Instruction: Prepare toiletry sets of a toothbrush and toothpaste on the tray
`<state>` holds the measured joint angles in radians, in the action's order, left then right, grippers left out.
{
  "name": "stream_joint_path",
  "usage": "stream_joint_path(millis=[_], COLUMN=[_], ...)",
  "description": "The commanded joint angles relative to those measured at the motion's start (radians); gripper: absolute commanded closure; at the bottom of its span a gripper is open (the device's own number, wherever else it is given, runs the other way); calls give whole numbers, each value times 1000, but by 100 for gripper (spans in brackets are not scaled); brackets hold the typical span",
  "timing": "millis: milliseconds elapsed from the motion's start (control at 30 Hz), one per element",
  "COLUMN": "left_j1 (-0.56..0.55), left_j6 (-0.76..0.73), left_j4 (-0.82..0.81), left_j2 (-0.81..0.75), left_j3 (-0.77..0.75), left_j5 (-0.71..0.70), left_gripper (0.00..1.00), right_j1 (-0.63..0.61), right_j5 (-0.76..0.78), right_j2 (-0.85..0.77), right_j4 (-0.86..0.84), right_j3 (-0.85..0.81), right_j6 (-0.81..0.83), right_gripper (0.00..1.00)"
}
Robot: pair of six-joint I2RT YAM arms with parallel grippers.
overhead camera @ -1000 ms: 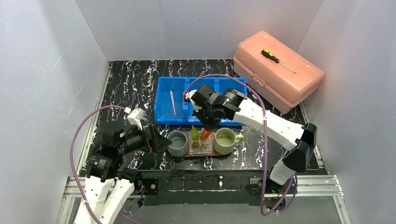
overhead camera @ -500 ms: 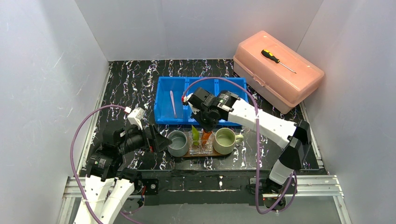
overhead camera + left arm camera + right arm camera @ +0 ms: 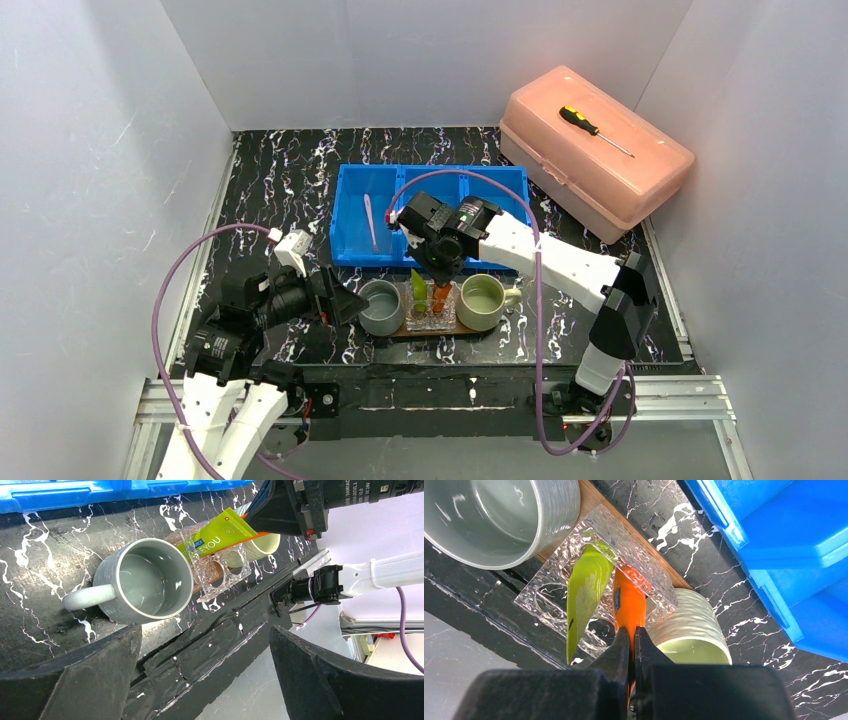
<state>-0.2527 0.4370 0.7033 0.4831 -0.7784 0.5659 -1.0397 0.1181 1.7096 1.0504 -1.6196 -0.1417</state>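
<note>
Black marbled table (image 3: 280,170); on it blue bin (image 3: 348,215), pink box (image 3: 590,170), wooden tray (image 3: 589,490).

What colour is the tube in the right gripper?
Orange. The orange tube pinched by the right gripper shows best in the right wrist view.

Tray (image 3: 432,333): flat brown straight-sided board, long axis 9 to 3 o'clock.
Grey mug (image 3: 145,580): upright, empty, tray's 9 o'clock end.
Pale green mug (image 3: 482,301): upright, 3 o'clock end.
Green tube (image 3: 585,587): tilted, mid-tray in the clear holder (image 3: 544,600).
Orange tube (image 3: 629,602): upright at its 3 o'clock, top pinched by the right gripper (image 3: 631,632).
Toothbrush (image 3: 370,222): thin, pale, lying at 11 o'clock in the blue bin (image 3: 350,255).
</note>
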Motion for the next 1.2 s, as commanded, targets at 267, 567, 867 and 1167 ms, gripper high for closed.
stream_joint_path(millis=[267,567,867,1167], left_j1=[-2,-1,-1,-1], left_j6=[-18,-18,-18,-16], left_j4=[-14,-14,-14,-10], left_j2=[14,19,33,60], left_j3=[7,7,7,5], left_j5=[26,25,25,13], left_gripper=[2,2,2,2], right_j1=[-5,-6,-6,-5], right_j5=[28,45,99,156], right_j2=[28,9,-44,-112], right_j4=[-9,-19,-21,-67], right_j3=[-38,-62,-83,-86], right_j6=[14,15,11,-6], right_gripper=[87,70,62,57])
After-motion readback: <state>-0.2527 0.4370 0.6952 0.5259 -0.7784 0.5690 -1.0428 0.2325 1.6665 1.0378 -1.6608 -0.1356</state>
